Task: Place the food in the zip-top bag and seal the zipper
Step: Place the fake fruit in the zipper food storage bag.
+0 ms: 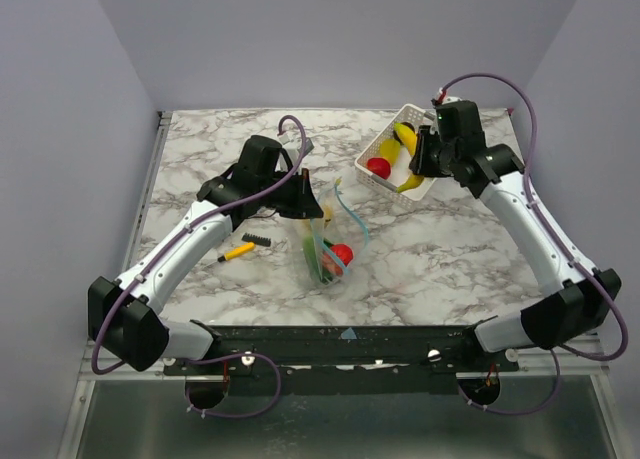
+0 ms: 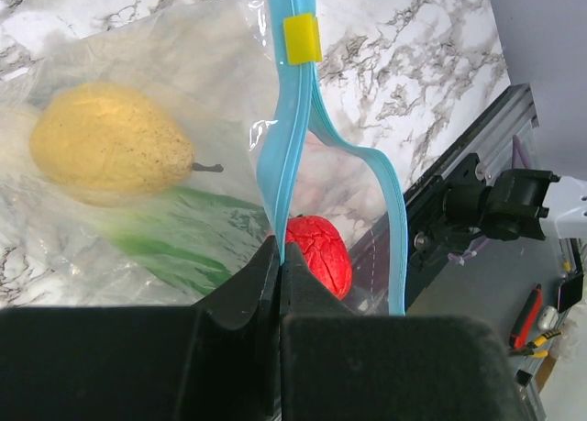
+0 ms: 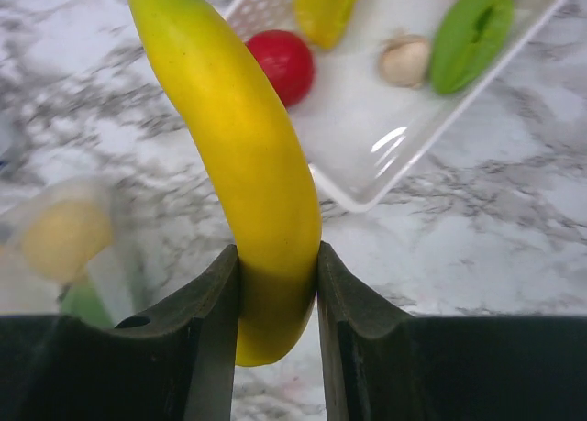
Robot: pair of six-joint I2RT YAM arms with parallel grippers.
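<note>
Right gripper [image 3: 275, 274] fills the bottom of its wrist view: jaws partly open, clamped on the lower end of a yellow banana [image 3: 229, 137] that stands up between them. Marble table [image 3: 477, 256] below, white basket [image 3: 385, 155] just beside. Basket holds a red round fruit [image 3: 284, 63], a whitish mushroom-like piece [image 3: 405, 59], a green piece [image 3: 470, 36] and another yellow piece [image 3: 323, 8]. Left gripper [image 2: 278, 251]: jaws fully closed, pinching the light blue zipper [image 2: 292, 164] on one lip of the bag's mouth. Yellow slider tab [image 2: 302, 38] sits at the strip's far end. Second lip bows away, so the mouth gapes. Zip-top bag [image 2: 138, 54] is held up near the middle of the table, close to the basket. Inside it: yellow pear [image 2: 110, 141], red fruit [image 2: 316, 256], green leafy piece [image 2: 174, 256]. Yellow-and-black pen-like tool [image 1: 238, 250] lies near the bag, beside the left arm.
</note>
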